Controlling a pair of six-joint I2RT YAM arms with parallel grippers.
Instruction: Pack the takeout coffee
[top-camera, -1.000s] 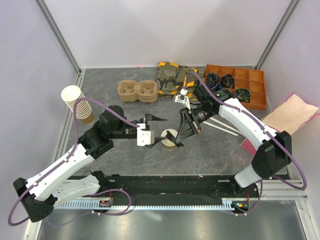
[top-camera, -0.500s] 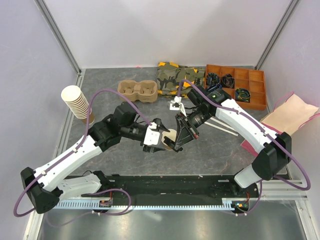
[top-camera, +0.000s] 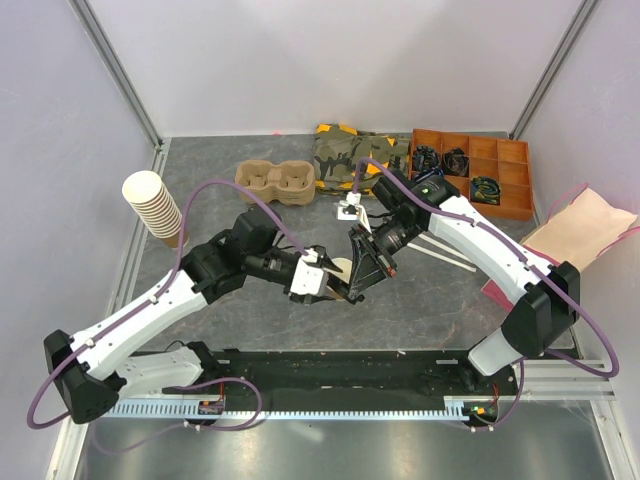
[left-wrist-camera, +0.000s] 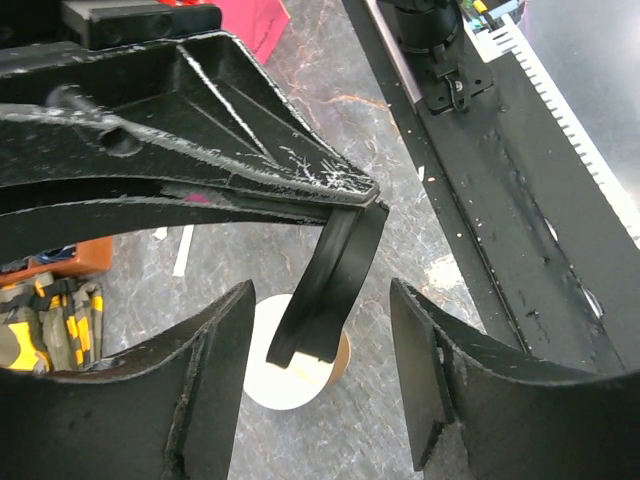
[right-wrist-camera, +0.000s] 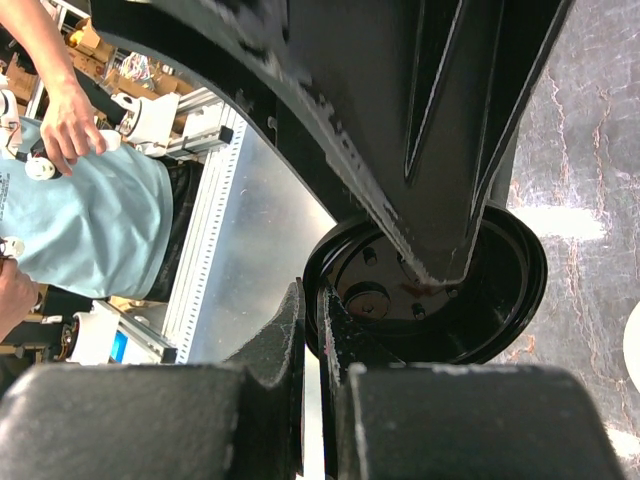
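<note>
— What is sitting around you on that grey marbled tabletop (top-camera: 440, 300)?

— A brown pulp carrier (top-camera: 275, 182), a camouflage cloth (top-camera: 345, 155) and an orange tray (top-camera: 470, 165) are lying along its far edge. A stack of paper cups (top-camera: 155, 205) is leaning by the left edge.

— And the takeout coffee cup (left-wrist-camera: 275, 375)?

— It is standing uncovered near the middle of the tabletop, its pale inside showing.

— What is your left hand (top-camera: 335, 285) doing?

— I am hanging it over the cup with the fingers spread apart, gripping nothing. The cup is showing down between them, and I cannot tell whether either finger is touching it.

— And your right hand (right-wrist-camera: 312, 300)?

— I am pinching the black lid (left-wrist-camera: 330, 280) by its rim, fingers closed tight on it. I am holding it edge-on and tilted above the cup, right in the gap between my left fingers.
</note>
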